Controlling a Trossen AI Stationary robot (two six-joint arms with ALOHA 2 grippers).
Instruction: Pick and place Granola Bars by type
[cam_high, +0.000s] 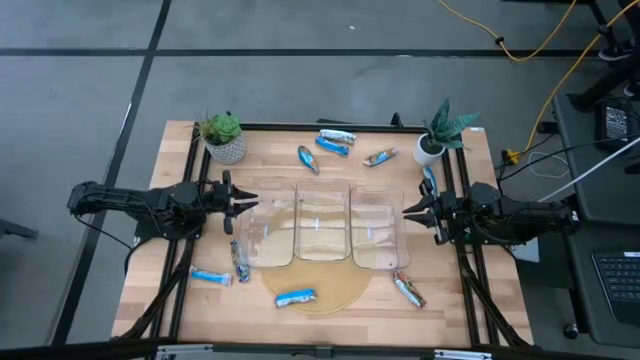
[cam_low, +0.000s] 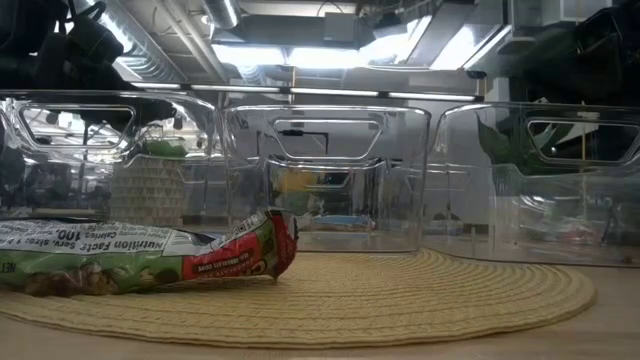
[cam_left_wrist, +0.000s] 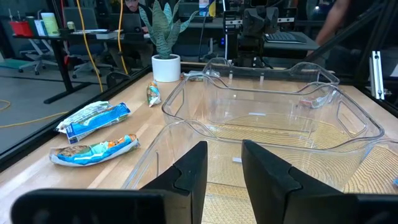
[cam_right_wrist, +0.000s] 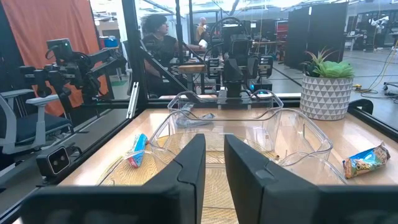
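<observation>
Several wrapped granola bars lie flat on the table around three clear bins (cam_high: 322, 235). Blue and blue-and-white bars (cam_high: 335, 141) and a silvery-orange one (cam_high: 380, 157) lie at the far side. Other blue bars (cam_high: 211, 276) (cam_high: 296, 297) and a silvery-red one (cam_high: 408, 290) lie at the near side. In the low view a green-and-red wrapped bar (cam_low: 150, 260) rests on the woven mat. My left gripper (cam_high: 248, 200) (cam_left_wrist: 224, 155) is open at the left bin's left wall. My right gripper (cam_high: 407, 212) (cam_right_wrist: 214, 149) is open at the right bin's right wall. Both hold nothing.
The bins stand side by side on a round woven mat (cam_high: 330, 295). Potted plants stand at the far left (cam_high: 224, 138) and far right (cam_high: 438, 135) corners. A blue bar (cam_high: 428, 180) lies just beyond my right gripper. People sit beyond the table (cam_right_wrist: 158, 37).
</observation>
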